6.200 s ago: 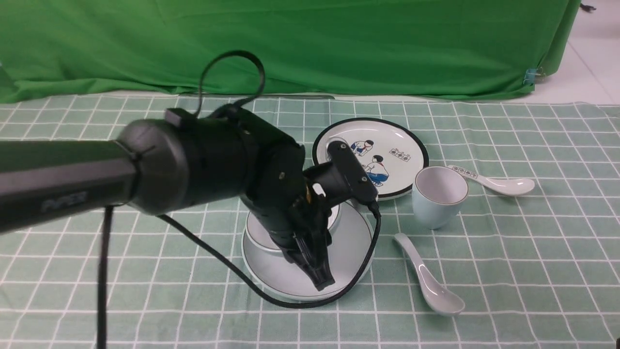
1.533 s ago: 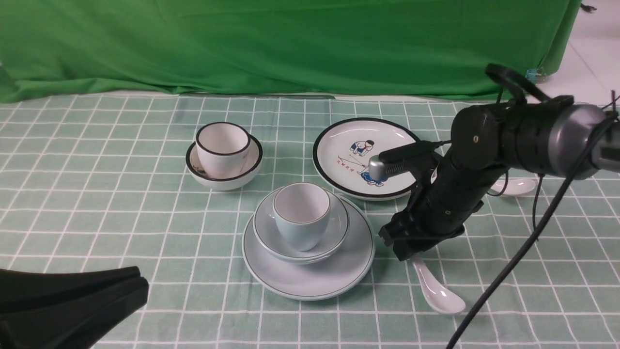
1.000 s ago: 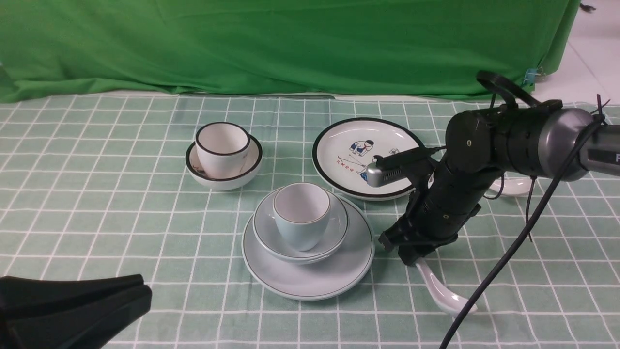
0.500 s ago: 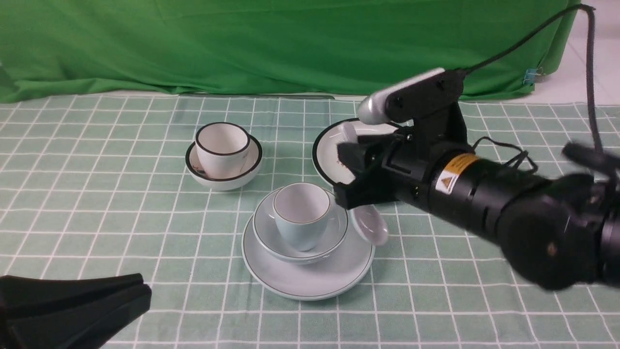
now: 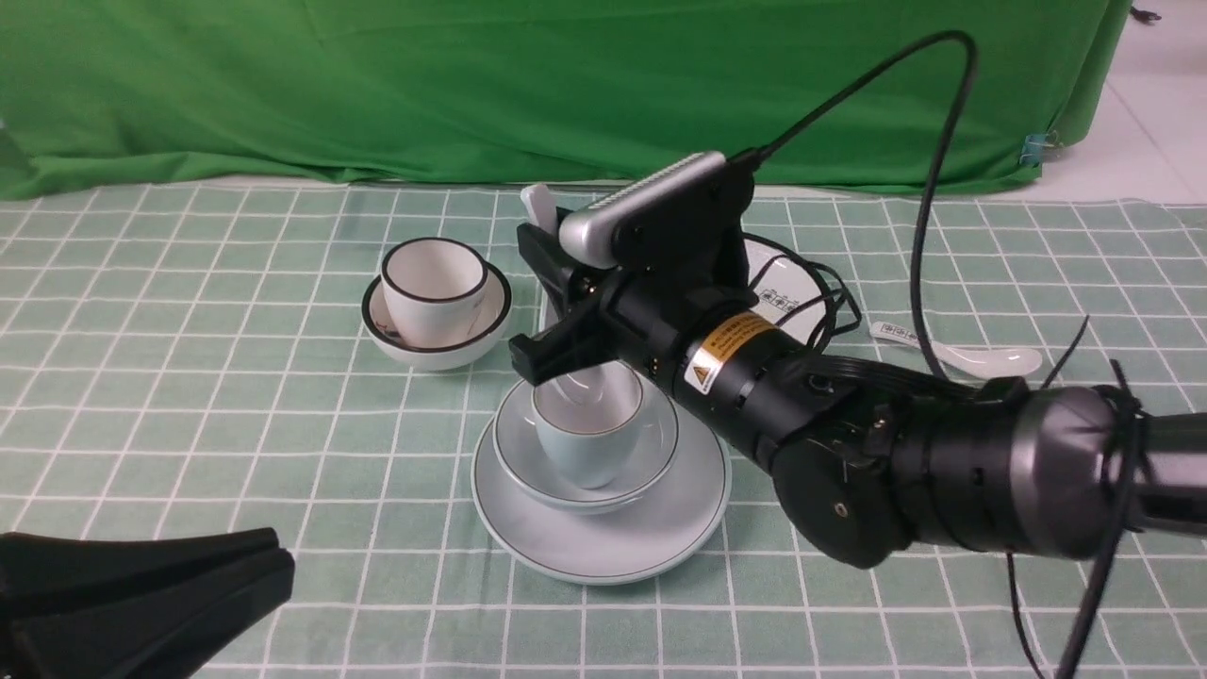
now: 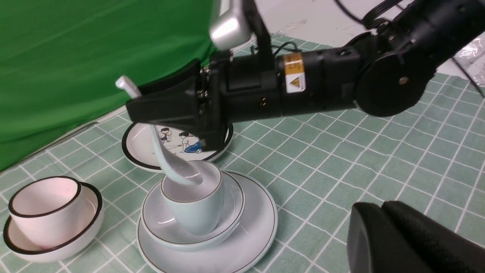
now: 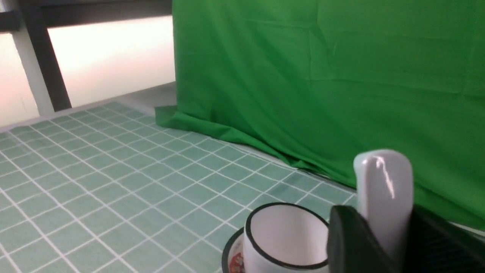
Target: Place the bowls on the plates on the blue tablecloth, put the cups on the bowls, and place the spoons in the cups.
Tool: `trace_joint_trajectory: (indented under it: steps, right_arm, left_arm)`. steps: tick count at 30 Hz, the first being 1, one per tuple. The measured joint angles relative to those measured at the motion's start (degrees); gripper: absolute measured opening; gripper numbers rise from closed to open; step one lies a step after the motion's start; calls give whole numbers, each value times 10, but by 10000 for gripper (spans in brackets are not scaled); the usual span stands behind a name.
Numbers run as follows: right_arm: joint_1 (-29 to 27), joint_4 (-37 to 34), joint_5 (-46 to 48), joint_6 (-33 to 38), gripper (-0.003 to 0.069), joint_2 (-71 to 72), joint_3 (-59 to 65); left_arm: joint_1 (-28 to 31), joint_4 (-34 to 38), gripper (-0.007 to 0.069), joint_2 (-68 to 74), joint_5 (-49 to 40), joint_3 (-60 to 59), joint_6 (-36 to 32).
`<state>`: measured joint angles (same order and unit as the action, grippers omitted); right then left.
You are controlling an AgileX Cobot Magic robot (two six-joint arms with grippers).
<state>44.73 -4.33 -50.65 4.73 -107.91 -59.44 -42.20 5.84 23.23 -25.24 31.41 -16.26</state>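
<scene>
Whereas a second ago the plain spoon lay flat on the blue tablecloth just beside the pale blue plate, it now stands steeply over the pale blue cup. Its scoop is dipped inside the cup and its handle points up and toward the far edge of the table. The right end effector has carried it there and is clamped on the handle, which shows between the dark pads in the right wrist view.

The cup sits in the pale blue bowl, and the bowl sits on its plate, near the middle of the table. That set looks one release away from complete. Whether the scoop already touches the cup's floor cannot be told.

The left end effector is parked at the near left corner, jaws together and empty.

The other set is not yet built. The white cup rests in the black-rimmed bowl, but that bowl sits on the cloth to the left of the cartoon plate, not on it. The printed spoon lies on the cloth toward the right edge. My judgement: let go gently, then deal with the bowl and that second spoon.
</scene>
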Motion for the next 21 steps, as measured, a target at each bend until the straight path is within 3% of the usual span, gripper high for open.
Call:
trace_joint_trajectory:
  steps: [13,14,15,18,21]
  right_arm:
    - [-11,2,1,-12,197,-60,-3]
    - [-11,2,1,-17,248,-63,-3]
    - [-11,2,1,-17,248,-63,-3]
    - [-11,2,-3,-22,349,-65,-3]
    - [-11,2,-2,-23,407,-56,0]
  left_arm:
    - [0,0,11,0,0,0,0]
    - [0,0,11,0,3,0,-1]
    - [0,0,11,0,3,0,-1]
    - [0,0,11,0,16,0,-1]
    - [0,0,11,0,27,0,-1]
